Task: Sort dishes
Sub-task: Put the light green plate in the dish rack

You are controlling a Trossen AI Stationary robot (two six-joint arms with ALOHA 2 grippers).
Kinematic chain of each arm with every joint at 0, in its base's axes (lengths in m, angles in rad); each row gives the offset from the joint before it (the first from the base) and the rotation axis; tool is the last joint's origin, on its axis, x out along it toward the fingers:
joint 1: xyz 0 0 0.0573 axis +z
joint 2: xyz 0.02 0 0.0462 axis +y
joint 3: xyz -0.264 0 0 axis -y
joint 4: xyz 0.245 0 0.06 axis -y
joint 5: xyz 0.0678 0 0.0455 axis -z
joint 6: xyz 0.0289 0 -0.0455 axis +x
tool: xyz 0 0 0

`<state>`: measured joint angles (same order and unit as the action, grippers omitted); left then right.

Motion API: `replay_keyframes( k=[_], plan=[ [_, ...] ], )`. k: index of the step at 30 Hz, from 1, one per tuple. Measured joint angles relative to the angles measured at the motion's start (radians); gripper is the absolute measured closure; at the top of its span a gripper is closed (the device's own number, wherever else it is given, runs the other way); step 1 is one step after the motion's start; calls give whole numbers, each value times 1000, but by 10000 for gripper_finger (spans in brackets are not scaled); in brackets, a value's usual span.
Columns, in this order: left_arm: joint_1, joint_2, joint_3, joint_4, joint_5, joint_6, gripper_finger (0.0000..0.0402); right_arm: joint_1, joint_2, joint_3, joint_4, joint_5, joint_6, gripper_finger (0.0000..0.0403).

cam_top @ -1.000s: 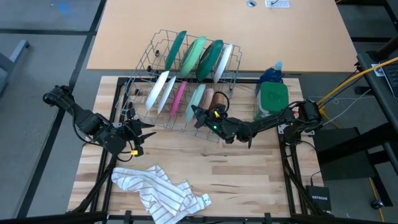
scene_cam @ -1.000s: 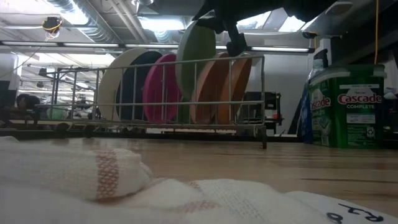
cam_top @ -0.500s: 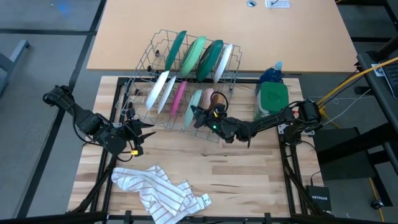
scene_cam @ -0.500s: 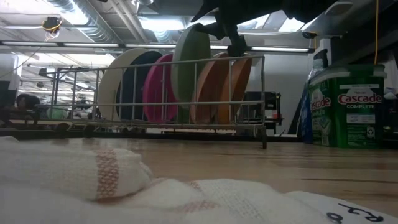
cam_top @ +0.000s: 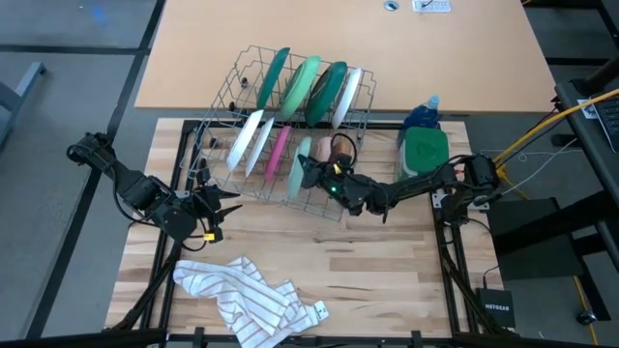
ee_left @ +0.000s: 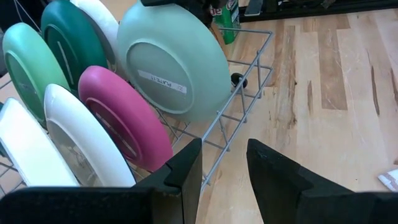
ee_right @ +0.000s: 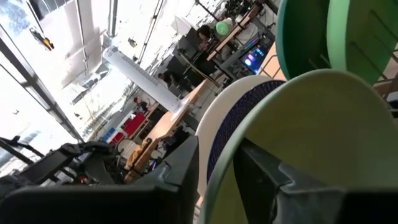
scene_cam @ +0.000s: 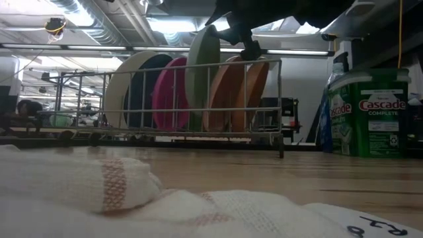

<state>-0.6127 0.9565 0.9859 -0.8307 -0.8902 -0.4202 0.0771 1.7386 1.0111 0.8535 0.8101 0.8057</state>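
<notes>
a: where are the dishes right now?

b: all standing on edge in the wire rack [cam_top: 232,97] at the back of the surface [cam_top: 387,280]. the far row has green ones and a white one; the near row has two white plates [cam_top: 249,141], a pink plate [cam_top: 279,151], the pale green plate [cam_top: 306,155] and a tan-brown plate [scene_cam: 228,89] behind it.

a: and the arms?

b: the right gripper [cam_top: 308,176] is at the pale green plate's top rim. in its wrist view one finger sits on either side of that rim, but whether the jaws are pinching it or have let go, i cannot tell. the left gripper [cam_top: 221,205] waits near the rack's left front corner, jaws parted, holding nothing.

a: how would that plate handle?

b: my guess is light, stiff moulded plastic. it won't flex much or shatter, but the smooth face looks slippery, and a round thing on edge wants to roll or swing if pinched off-centre.

a: so where to take it?

b: on the rim at the very top, straight above its centre, fingers across the thin edge. lift it straight up between the wires so it doesn't scrape the pink plate or the tan one beside it.

a: anything in the way?

b: the green-lidded container [cam_top: 424,155] and the striped cloth [cam_top: 247,295] are well apart from it.
</notes>
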Motion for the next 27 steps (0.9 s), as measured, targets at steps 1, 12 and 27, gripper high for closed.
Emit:
replay_keyframes(
  k=[1,12,27],
  plan=[
    [0,0,0,0,0,0,283,-2,0,0,6,-1,1,301],
    [0,0,0,0,0,0,283,-7,0,0,37,99,140,301],
    [0,0,0,0,0,0,283,-9,0,-1,22,36,106,301]
  ],
)
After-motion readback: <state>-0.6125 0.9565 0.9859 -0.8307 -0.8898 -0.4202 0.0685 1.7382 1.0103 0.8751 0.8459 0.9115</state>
